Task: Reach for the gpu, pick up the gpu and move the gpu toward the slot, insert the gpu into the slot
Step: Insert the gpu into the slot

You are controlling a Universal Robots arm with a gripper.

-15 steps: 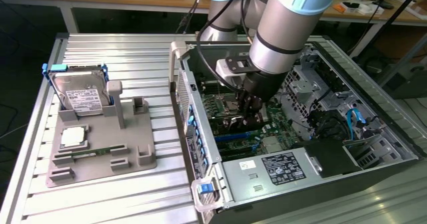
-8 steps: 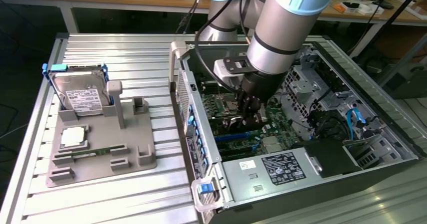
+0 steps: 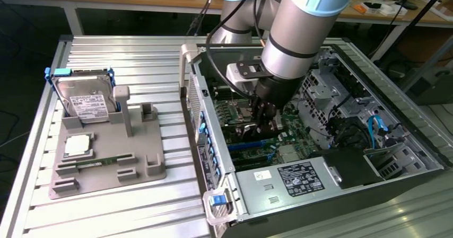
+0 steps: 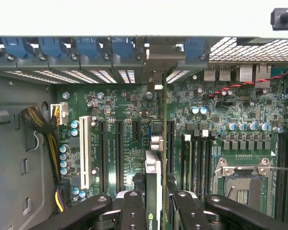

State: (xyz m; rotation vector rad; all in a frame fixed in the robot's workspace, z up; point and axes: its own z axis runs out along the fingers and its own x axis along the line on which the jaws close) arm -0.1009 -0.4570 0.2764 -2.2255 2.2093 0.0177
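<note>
My gripper (image 4: pixel 156 206) is inside the open computer case, shut on the gpu (image 4: pixel 153 167). In the wrist view the card shows edge-on as a slim plate running from between the black fingers (image 4: pixel 133 211) to the case's rear wall, with its metal bracket (image 4: pixel 156 79) up against that wall. It stands upright on the green motherboard (image 4: pixel 125 143), between the black expansion connectors. In the exterior view the gripper (image 3: pixel 266 120) is low over the board. The blue slot (image 3: pixel 249 143) shows just in front of the gripper, partly covered by it.
The silver processor socket (image 4: pixel 242 184) and the black memory slots (image 4: pixel 197 158) lie beside the card. A white connector (image 4: pixel 85 151) and a cable bundle (image 4: pixel 38 122) are on the other side. Outside the case, a grey holder (image 3: pixel 106 166) carries a hard drive (image 3: pixel 85 103).
</note>
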